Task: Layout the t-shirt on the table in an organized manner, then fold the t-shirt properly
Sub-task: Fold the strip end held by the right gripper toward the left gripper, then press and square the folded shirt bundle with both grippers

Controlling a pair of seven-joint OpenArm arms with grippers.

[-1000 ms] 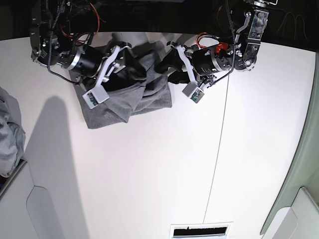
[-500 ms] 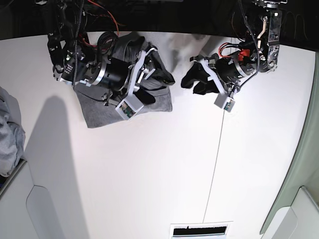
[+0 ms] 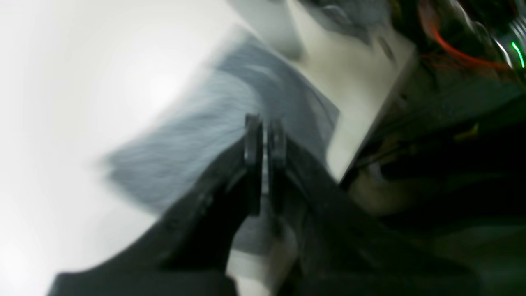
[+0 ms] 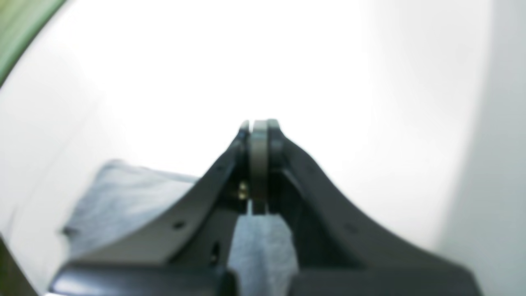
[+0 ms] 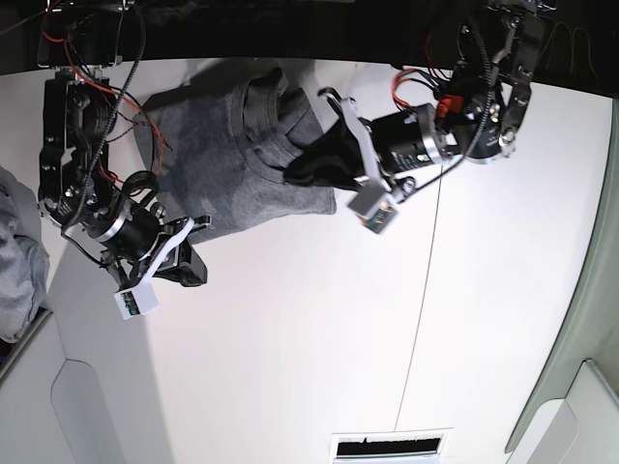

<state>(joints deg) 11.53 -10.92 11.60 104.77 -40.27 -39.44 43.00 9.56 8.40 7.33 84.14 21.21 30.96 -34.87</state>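
The heather-grey t-shirt lies rumpled at the back of the white table. My left gripper is over the shirt's right part. In the blurred left wrist view its jaws are shut with the t-shirt behind the tips; I cannot tell whether they touch it. My right gripper is over bare table just in front of the shirt's front left edge. In the right wrist view it is shut, pointing away over the table, with the t-shirt to its lower left.
A lighter bluish-grey cloth pile lies at the left edge. A thin dark seam crosses the table. White bin corners stand at the front left and front right. A slotted plate sits at the front edge.
The shirt has stayed about as wide along the back. My right arm has swung down and left off the shirt. My left arm has moved left from the seam onto the shirt's right part.
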